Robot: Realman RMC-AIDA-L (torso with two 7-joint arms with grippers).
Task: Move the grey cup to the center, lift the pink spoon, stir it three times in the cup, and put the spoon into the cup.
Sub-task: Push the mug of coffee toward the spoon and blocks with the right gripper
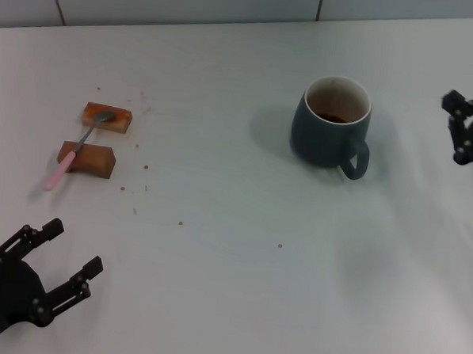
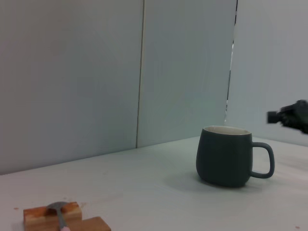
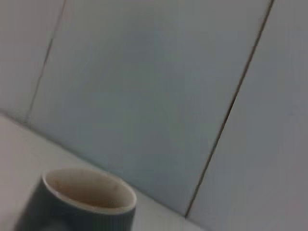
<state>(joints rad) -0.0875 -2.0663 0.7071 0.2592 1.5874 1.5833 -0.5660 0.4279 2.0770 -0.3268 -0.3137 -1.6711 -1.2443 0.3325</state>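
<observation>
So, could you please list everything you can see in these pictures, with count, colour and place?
cup: one, dark blue-grey with a cream inside, upright on the table right of centre, handle toward the robot.
spoon: one, pink handle and silver bowl, lying across the two blocks on the left.
blocks: two, brown wood, side by side on the left of the table.
crumbs: several, reddish, scattered near the blocks.
table: one, white.
wall: pale grey panels behind the table.
left gripper: black, near left corner, fingers open, empty.
right gripper: black, right edge, beside the cup, apart from it.
</observation>
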